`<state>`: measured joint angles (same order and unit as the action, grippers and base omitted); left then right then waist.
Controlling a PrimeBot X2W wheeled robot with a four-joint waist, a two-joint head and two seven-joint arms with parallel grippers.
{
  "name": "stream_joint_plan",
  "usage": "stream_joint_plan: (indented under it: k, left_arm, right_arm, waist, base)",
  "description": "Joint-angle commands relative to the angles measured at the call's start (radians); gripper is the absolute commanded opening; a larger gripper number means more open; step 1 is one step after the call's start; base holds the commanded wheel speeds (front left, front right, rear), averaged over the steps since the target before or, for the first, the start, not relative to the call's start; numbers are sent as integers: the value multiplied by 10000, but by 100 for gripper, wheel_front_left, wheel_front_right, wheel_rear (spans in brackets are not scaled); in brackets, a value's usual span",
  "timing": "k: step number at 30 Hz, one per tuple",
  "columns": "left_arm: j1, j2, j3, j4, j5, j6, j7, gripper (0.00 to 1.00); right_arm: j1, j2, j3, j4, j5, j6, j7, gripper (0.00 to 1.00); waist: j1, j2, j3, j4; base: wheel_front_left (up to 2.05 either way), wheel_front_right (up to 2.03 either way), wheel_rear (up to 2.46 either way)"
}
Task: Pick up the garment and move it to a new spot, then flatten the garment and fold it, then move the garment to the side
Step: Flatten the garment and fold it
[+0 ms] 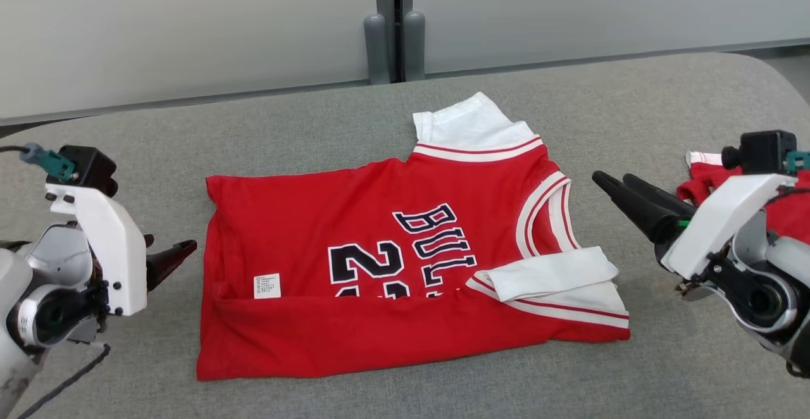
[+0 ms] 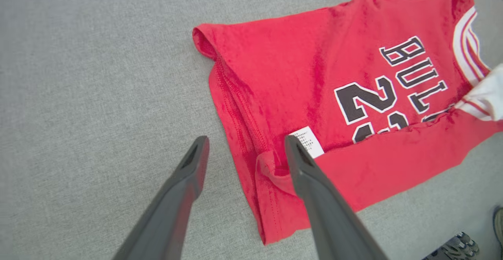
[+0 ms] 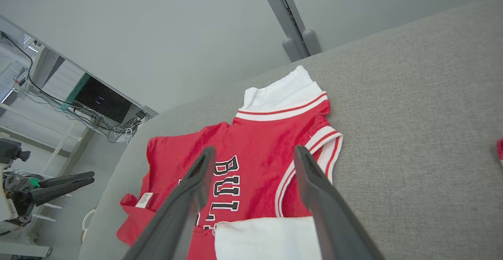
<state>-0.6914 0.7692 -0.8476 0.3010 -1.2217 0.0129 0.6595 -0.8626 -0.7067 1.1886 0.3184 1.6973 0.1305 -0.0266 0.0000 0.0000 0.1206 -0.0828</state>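
Left gripper [image 2: 245, 139] just left of the red jersey [image 1: 354, 229], fingers spread and empty, jersey lying flat on grey padded surface [image 1: 633, 90] (near edge folded up over the number), right gripper [image 3: 254, 149] just right of jersey, fingers spread, empty.

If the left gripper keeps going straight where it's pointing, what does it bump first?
Probably the red jersey: the open left gripper points at its folded edge, by the white label. How high it is above the cloth is unclear.

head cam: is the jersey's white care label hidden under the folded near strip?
No, the care label shows in full on the jersey, just above the folded edge.
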Motion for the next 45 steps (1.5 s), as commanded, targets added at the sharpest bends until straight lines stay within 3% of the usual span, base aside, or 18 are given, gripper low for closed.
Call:
stream_joint_plan:
  k: [1,3,4,8,11,17,21,25,32,37,45]
  left_arm:
    - [268,71,59,-58,126,-28,-260,100]
    - [572,169,271,-319,255,18,-1131,100]
    - [950,190,537,-655,419,96,-2200,100]
    - [2030,179,1285,-1198,678,393,-4798,100]
    - [2901,109,1668,-1657,954,971,-6389,100]
    - [4572,-187,1904,-2641,1693,2675,-8499,100]
    - [5295,-425,1904,-3030,2071,3458,-8941,100]
    - [5676,-812,1893,-2870,2663,3802,-9175,100]
    - [5916,-1371,1511,-1840,2678,3362,-9062,100]
    - [5592,-1417,966,-1330,2505,2941,-8006,100]
    - [5258,-1565,623,-773,2316,2693,-7068,100]
  right_arm:
    - [231,-115,-75,-78,-117,6,-321,100]
    - [547,-280,-194,-300,-468,6,-1159,100]
    - [890,-354,-324,-380,-741,6,-1856,100]
    - [1628,-330,-990,-179,-1504,6,-2377,100]
    - [2431,-16,-2483,-55,-2412,6,-2394,100]
    - [4736,718,-4665,-191,-4463,6,-2390,100]
    - [5770,1092,-5300,-54,-5393,6,-2391,100]
    - [6334,1472,-5422,82,-5589,6,-1957,100]
    - [6620,2096,-5596,738,-5846,6,-974,100]
    - [6583,2428,-5794,1155,-6071,6,-480,100]
    - [6436,2901,-5971,1397,-6270,6,-4,100]
  waist:
    - [0,0,-160,40]
    - [0,0,-288,67]
    - [0,0,-371,107]
    - [0,0,-482,161]
    - [0,0,-503,183]
    - [0,0,-396,255]
    - [0,0,-313,227]
    - [0,0,-262,207]
    - [0,0,-240,175]
    - [0,0,-247,217]
    - [0,0,-273,202]
  base:
    - [0,0,0]
    - [0,0,0]
    - [0,0,0]
    - [0,0,0]
    - [0,0,0]
    - [0,0,0]
    - [0,0,0]
    - [0,0,0]
    - [0,0,0]
    - [0,0,0]
    - [0,0,0]
